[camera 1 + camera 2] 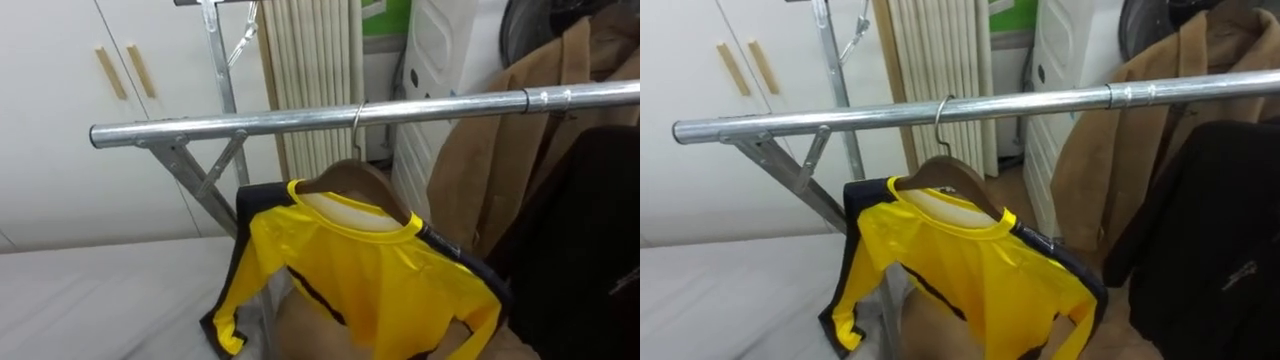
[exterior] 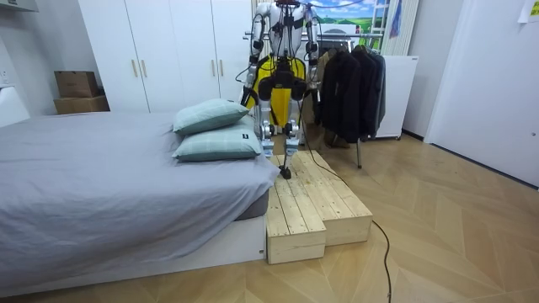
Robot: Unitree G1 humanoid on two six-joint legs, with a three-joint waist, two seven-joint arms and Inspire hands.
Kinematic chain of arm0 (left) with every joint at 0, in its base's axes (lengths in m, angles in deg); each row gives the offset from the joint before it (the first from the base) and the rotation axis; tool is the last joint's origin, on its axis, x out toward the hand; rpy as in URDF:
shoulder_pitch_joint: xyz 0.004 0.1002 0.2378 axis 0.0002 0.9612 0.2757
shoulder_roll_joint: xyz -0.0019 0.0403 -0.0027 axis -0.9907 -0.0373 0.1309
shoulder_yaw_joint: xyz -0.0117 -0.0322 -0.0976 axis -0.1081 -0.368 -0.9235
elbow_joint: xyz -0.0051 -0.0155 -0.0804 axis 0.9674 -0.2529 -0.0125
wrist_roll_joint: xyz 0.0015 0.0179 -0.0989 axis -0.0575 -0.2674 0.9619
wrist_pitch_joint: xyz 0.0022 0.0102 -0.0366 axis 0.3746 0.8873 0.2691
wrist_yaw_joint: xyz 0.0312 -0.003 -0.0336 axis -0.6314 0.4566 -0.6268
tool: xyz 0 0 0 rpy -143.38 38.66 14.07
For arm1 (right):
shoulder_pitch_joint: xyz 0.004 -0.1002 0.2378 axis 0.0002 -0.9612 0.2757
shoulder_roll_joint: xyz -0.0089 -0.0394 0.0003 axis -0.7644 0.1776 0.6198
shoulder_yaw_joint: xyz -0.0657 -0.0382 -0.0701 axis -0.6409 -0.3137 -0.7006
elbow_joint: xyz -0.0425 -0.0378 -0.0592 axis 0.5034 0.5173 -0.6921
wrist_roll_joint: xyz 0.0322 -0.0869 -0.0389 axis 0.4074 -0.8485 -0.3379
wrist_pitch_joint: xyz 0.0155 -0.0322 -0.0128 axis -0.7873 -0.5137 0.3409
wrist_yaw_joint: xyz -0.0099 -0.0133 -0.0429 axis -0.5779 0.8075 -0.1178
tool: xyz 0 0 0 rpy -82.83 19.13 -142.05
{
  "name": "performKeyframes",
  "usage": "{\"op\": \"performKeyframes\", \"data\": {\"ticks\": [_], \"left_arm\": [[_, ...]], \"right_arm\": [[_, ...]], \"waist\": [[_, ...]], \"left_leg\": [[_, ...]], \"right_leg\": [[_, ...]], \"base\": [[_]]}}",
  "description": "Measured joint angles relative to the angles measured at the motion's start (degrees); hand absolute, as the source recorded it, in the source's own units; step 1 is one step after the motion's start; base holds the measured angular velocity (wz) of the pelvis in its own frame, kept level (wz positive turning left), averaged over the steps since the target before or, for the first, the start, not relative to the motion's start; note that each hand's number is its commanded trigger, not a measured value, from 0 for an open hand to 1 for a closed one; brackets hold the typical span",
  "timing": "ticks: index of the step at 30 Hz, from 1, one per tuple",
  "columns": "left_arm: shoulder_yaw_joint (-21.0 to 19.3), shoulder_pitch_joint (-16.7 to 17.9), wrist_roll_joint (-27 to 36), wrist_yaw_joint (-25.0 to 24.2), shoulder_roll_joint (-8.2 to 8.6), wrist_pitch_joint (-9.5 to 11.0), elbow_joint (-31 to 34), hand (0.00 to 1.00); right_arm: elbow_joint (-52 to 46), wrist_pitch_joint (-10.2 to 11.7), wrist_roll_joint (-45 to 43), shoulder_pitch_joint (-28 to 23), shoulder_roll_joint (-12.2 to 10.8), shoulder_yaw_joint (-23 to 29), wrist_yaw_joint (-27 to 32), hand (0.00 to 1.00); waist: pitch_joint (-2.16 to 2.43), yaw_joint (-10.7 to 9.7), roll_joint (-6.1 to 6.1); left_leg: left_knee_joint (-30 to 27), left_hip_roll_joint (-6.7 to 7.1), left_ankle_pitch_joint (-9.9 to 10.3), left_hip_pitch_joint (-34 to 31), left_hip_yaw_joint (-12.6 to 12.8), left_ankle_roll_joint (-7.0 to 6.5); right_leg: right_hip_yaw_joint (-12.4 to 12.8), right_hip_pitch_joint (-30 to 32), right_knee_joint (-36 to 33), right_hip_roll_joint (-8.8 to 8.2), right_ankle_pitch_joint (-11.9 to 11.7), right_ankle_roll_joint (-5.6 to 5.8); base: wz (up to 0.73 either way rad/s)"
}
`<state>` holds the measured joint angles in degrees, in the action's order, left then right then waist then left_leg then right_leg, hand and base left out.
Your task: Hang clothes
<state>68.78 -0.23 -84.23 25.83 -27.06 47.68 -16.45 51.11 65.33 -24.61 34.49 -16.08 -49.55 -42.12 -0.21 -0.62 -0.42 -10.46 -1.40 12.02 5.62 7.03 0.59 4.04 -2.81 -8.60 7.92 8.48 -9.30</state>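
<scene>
Hanging from the metal rail (image 1: 300,120) on a wooden hanger (image 1: 350,178), the yellow shirt (image 1: 370,280) has bare rail to its left. A brown coat (image 1: 480,180) and a black coat (image 1: 580,230) crowd its right. Whether the hands are spread or closed cannot be told.

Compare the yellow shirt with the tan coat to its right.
The yellow shirt is bright, glossy and black-trimmed; the tan coat is plain. The yellow shirt's wooden hanger hooks over the rail; the tan coat's hanger is hidden. The yellow shirt hangs apart, the tan coat against a black garment. Both hang at the rail.
</scene>
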Motion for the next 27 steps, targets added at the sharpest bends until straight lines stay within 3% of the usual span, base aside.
{"op": "performKeyframes", "data": {"ticks": [4,6,7,9,10,12,13,14,16,17,19,20,21,23,24,25,26,27], "left_arm": [[-0.3,0.4,-0.7,0.3,0.06,2.3,0.9,0.00],[-0.2,0.1,-0.8,0.5,0.22,2.7,1.2,0.00],[-0.1,0.0,-0.8,0.6,0.22,2.7,1.2,0.00],[-0.1,-0.4,-0.8,0.8,0.24,2.7,1.2,0.00],[-0.3,-0.4,-0.7,0.9,0.24,2.7,1.2,0.00],[-1.3,-0.3,-0.7,0.6,0.00,2.6,1.2,0.00],[-1.3,-0.3,-0.6,0.4,-0.14,2.5,1.2,0.00],[-1.1,-0.3,-0.6,0.0,-0.25,2.2,1.5,0.00],[-0.8,-0.3,0.0,-1.1,-0.51,2.2,2.2,0.00],[-0.8,-0.2,0.0,-1.3,-0.49,2.1,2.1,0.00],[-0.2,0.1,-0.5,-1.6,-0.36,1.9,2.7,0.00],[0.0,0.2,-0.8,-1.7,-0.37,1.5,2.7,0.00],[0.0,0.2,-1.0,-2.0,-0.33,0.9,2.7,0.00],[0.1,0.3,-1.2,-2.9,-0.32,0.6,2.7,0.00],[0.1,0.2,-1.6,-3.4,-0.40,0.2,2.8,0.00],[-0.1,0.2,-1.9,-3.5,-0.64,-0.1,2.8,0.00],[-0.1,0.5,-2.2,-3.4,-0.67,-0.8,2.8,0.00],[-0.2,0.7,-2.2,-3.4,-0.83,-1.3,2.8,0.00]], "right_arm": [[-0.1,0.7,-1.9,0.3,0.0,0.1,0.1,0.00],[0.0,0.7,-2.3,1.0,0.1,0.0,0.1,0.00],[0.1,0.7,-2.2,1.1,0.1,0.0,0.1,0.00],[1.8,0.7,-1.9,2.4,0.4,0.2,0.1,0.00],[2.0,0.7,-2.0,2.8,0.4,0.3,0.1,0.00],[2.0,0.6,-2.3,3.5,0.6,0.9,-0.3,0.00],[2.0,0.5,-2.3,3.5,0.7,1.3,-0.5,0.00],[1.9,0.1,-2.3,3.3,1.2,1.2,-0.7,0.00],[1.7,0.0,-1.9,2.7,1.3,2.1,-1.2,0.00],[1.7,0.0,-1.8,2.5,1.2,2.4,-1.4,0.00],[1.8,0.0,-1.5,1.8,1.3,3.1,-1.7,0.00],[1.9,0.0,-1.2,1.6,1.2,3.1,-1.7,0.00],[2.4,0.0,-0.7,1.5,1.2,3.3,-1.7,0.00],[2.5,0.0,0.6,1.2,1.2,3.8,-1.6,0.00],[2.9,0.0,1.2,1.3,1.2,4.3,-1.6,0.00],[3.3,0.0,1.3,1.8,0.9,4.6,-1.7,0.00],[3.7,-0.1,1.4,2.6,0.8,4.6,-1.8,0.00],[3.7,-0.4,1.6,1.7,0.9,4.6,-1.8,0.00]], "waist": [[0.18,0.5,0.11],[0.13,0.8,0.45],[0.12,0.8,0.47],[0.00,1.0,0.63],[-0.06,1.0,0.64],[-0.23,0.9,0.51],[-0.29,0.8,0.47],[-0.17,0.7,0.73],[-0.29,0.4,0.87],[-0.26,0.4,0.86],[-0.24,-0.7,0.59],[-0.24,-0.9,0.56],[-0.19,-1.0,0.48],[-0.09,-0.9,0.50],[0.00,-0.9,0.45],[0.36,-0.4,0.16],[0.41,-0.4,-0.23],[0.58,-0.6,-0.09]], "left_leg": [[-2.9,-0.20,0.1,-3.1,-1.3,0.19],[-3.7,-0.59,0.1,-5.4,-0.2,0.50],[-4.0,-0.72,0.1,-5.9,0.6,0.65],[-5.1,-1.51,-0.2,-7.9,6.2,1.15],[-5.6,-1.92,-0.3,-8.3,7.8,1.21],[-12.7,-4.83,1.0,-9.4,14.4,1.32],[-14.8,-5.82,1.5,-9.3,15.8,1.30],[-18.3,-7.80,2.6,-8.7,18.3,1.44],[-24.0,-10.55,3.6,-7.0,20.6,1.23],[-24.6,-11.11,3.8,-6.2,21.3,1.04],[-23.1,-11.32,4.5,-3.1,23.4,1.57],[-22.0,-11.19,4.5,-2.2,23.8,1.64],[-18.7,-10.76,5.1,-0.2,25.6,2.05],[-12.7,-9.82,6.6,2.0,28.3,2.19],[-8.2,-9.00,8.4,2.4,29.8,2.05],[-6.9,-8.84,8.5,2.2,29.7,4.00],[-5.7,-8.77,8.5,1.8,29.1,4.04],[-4.0,-8.68,7.9,2.3,29.0,3.81]], "right_leg": [[-3.8,1.0,-0.3,-0.75,0.3,-0.37],[-8.2,2.1,-0.1,-1.14,0.2,-0.42],[-9.5,2.2,-0.1,-1.33,0.3,-0.47],[-14.6,2.8,-0.1,-2.26,0.7,-1.09],[-15.9,3.0,0.0,-2.46,0.8,-1.15],[-21.8,3.5,-1.1,-3.66,2.1,-1.50],[-23.4,3.5,-1.5,-3.89,2.5,-1.40],[-26.5,3.5,-2.0,-4.21,3.2,-1.43],[-33.8,3.5,-3.3,-5.34,4.5,-1.04],[-35.7,3.4,-3.4,-5.60,4.7,-0.89],[-42.6,3.6,-4.3,-7.12,5.5,0.09],[-44.3,3.7,-4.4,-7.38,5.8,0.57],[-47.7,4.2,-5.4,-8.31,6.2,1.28],[-52.2,5.2,-6.8,-9.35,6.6,2.16],[-53.8,6.5,-8.5,-10.16,6.8,2.49],[-53.8,7.3,-9.7,-11.05,6.8,2.50],[-53.4,8.0,-11.2,-12.23,5.4,4.56],[-52.4,7.6,-10.9,-12.58,3.5,5.06]], "base": [[0.44],[0.80],[1.08],[1.14],[1.03],[1.14],[1.39],[1.53],[1.78],[1.69],[1.73],[1.71],[1.30],[1.38],[1.13],[0.81],[0.79],[1.14]]}}
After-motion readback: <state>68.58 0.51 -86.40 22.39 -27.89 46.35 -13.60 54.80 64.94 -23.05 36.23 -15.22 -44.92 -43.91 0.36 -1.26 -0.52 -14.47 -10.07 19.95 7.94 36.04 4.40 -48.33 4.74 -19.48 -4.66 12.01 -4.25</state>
